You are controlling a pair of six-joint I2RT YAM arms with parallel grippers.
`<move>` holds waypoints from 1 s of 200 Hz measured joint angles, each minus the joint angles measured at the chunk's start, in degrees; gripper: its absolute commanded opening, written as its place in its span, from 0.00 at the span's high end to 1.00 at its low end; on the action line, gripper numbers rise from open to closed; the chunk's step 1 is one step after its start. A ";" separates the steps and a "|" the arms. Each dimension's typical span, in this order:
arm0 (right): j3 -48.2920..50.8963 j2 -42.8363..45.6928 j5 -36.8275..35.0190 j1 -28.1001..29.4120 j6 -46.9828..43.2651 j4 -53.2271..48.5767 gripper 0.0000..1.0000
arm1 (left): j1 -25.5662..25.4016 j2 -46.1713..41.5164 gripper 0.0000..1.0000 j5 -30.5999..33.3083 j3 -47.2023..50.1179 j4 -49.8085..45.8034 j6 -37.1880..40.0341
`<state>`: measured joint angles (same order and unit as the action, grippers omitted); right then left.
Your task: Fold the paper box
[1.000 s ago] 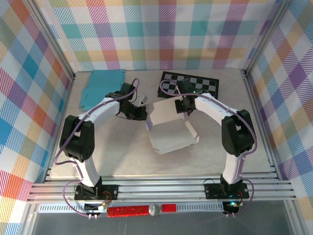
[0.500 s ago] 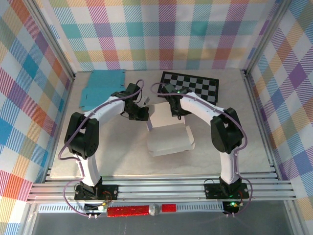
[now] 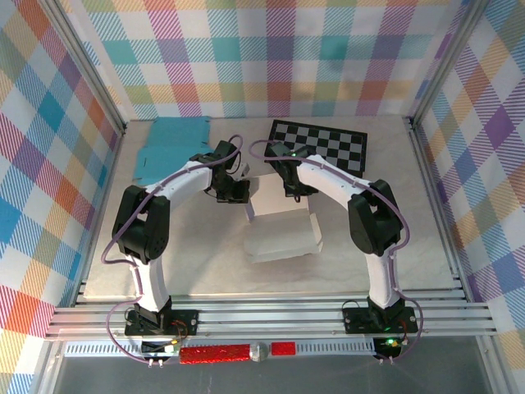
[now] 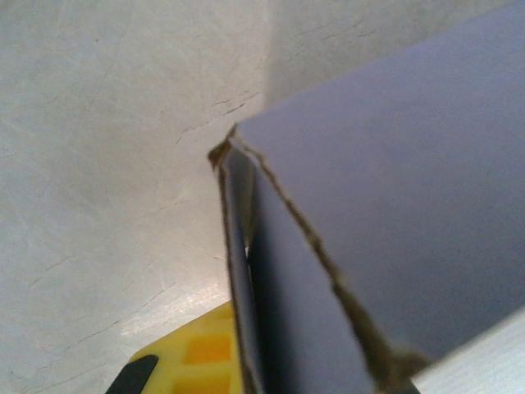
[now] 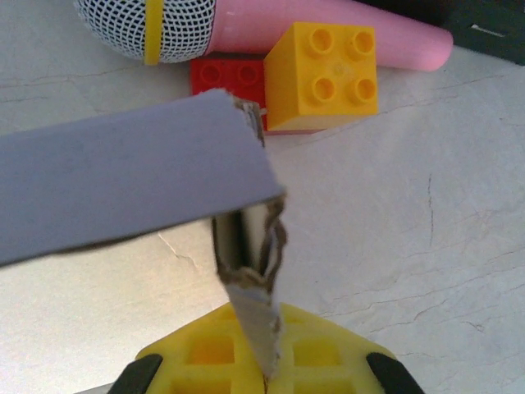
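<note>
- The right gripper (image 5: pixel 264 345) is clamped shut on a torn flap of the paper box (image 3: pixel 283 234). Its wrist camera shows the ragged cardboard edge squeezed between two yellow pads (image 5: pixel 316 353).
- The left gripper (image 3: pixel 235 191) is closed as well. Its wrist view shows a thin box panel running down on edge, tight against the one yellow pad (image 4: pixel 201 349) that shows, so it has hold of the box's opposite end.
- The white box sits near the middle of the table (image 3: pixel 189 254), between the two grippers. Its rear wall is raised upright where they pinch it. The base and a low front rim lie flat toward the arm bases.
- From above, both arms curve inward, and their grippers face each other across the back of the box.
- Just beyond the right gripper's flap, a yellow four-stud building brick (image 5: pixel 324 74) stands on the table against a red brick (image 5: pixel 223 75).
- Behind the bricks lies a pink toy microphone (image 5: pixel 344 33) on its side, with its white mesh head at the left.
- A black-and-white checkerboard mat (image 3: pixel 328 144) lies flat at the far right of the table, just behind the box.
- A flat teal sheet (image 3: pixel 172 141) lies at the far left, well apart from the box.
- Plaid-patterned walls (image 3: pixel 271 57) surround the table.
</note>
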<state>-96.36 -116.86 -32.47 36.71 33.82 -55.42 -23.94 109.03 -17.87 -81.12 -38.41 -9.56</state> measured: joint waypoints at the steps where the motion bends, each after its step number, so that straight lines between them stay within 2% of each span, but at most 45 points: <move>1: 0.04 0.00 0.02 0.00 -0.02 0.02 1.00 | 0.00 0.00 0.88 0.00 0.02 0.04 -0.04; 29: 1.68 0.00 1.09 -0.13 -0.17 0.17 1.00 | -0.35 0.02 0.81 1.36 1.49 2.51 -2.49; 48: 2.58 0.00 1.68 -0.35 -0.20 0.46 1.00 | -0.68 0.02 0.81 2.49 2.40 4.46 -4.09; 103: 2.93 0.00 2.45 -0.37 -0.20 0.50 1.00 | -2.08 0.02 0.83 4.59 4.81 9.14 -7.19; 127: 2.93 0.00 2.54 -0.37 -0.13 0.44 1.00 | -3.15 0.02 0.91 6.54 4.87 9.75 -7.89; 168: 2.73 0.00 2.54 -0.37 0.76 -0.46 1.00 | -6.08 -0.42 0.97 13.99 4.83 9.40 -10.03; 176: 2.51 -0.02 2.56 -0.37 1.16 -0.83 1.00 | -6.93 -0.57 0.96 16.26 4.79 9.07 -10.75; 191: 2.23 -0.07 2.73 -0.37 1.64 -1.38 1.00 | -8.81 -0.63 0.86 21.27 4.31 8.00 -12.76; 200: 2.05 -0.22 2.99 -0.37 1.84 -1.60 1.00 | -9.92 -0.63 0.86 24.22 4.04 6.86 -14.10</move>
<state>-94.30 -117.08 -29.47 36.34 35.66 -57.01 -33.87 108.40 6.35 -77.08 -31.55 -23.66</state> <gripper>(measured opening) 0.064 0.127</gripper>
